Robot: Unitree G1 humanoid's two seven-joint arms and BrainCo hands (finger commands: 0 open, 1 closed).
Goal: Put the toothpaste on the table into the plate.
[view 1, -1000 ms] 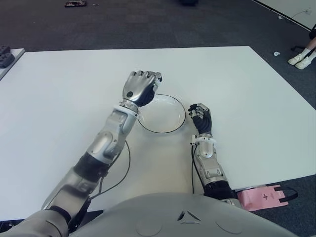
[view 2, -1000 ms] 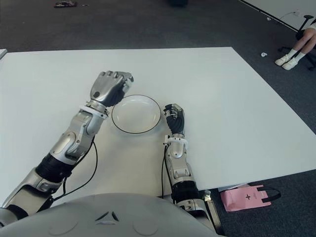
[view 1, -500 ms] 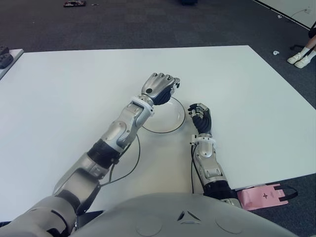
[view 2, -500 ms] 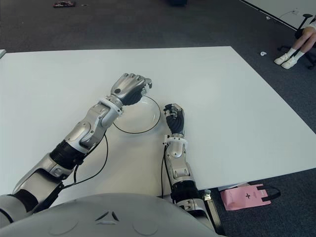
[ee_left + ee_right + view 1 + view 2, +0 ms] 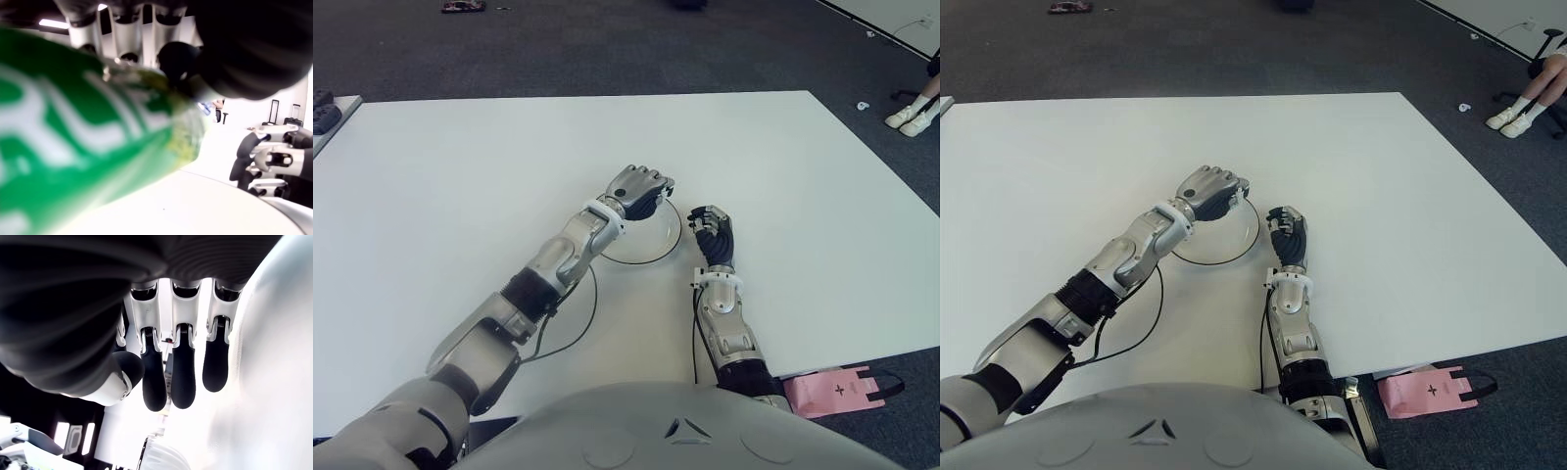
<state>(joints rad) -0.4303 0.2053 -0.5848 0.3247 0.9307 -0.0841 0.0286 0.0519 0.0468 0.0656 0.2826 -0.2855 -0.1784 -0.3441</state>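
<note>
White worktop [image 5: 440, 196] carries the plate [image 5: 658, 247], above which the green toothpaste [image 5: 73, 142] is gripped in the curled fingers of the left hand [image 5: 639, 188]. Its long axis cannot be told. Just beside the plate's right rim shows the right hand [image 5: 713, 235], fingers bent, holding nothing.

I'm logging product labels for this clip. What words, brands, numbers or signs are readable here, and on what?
Nothing can be read with certainty.
Green toothpaste, gripped in the left hand over the plate: white lettering, too blurred to read.
Pink bag on the floor: a small dark cross-like mark, no readable words.
Right hand, beside the plate: no markings.
</note>
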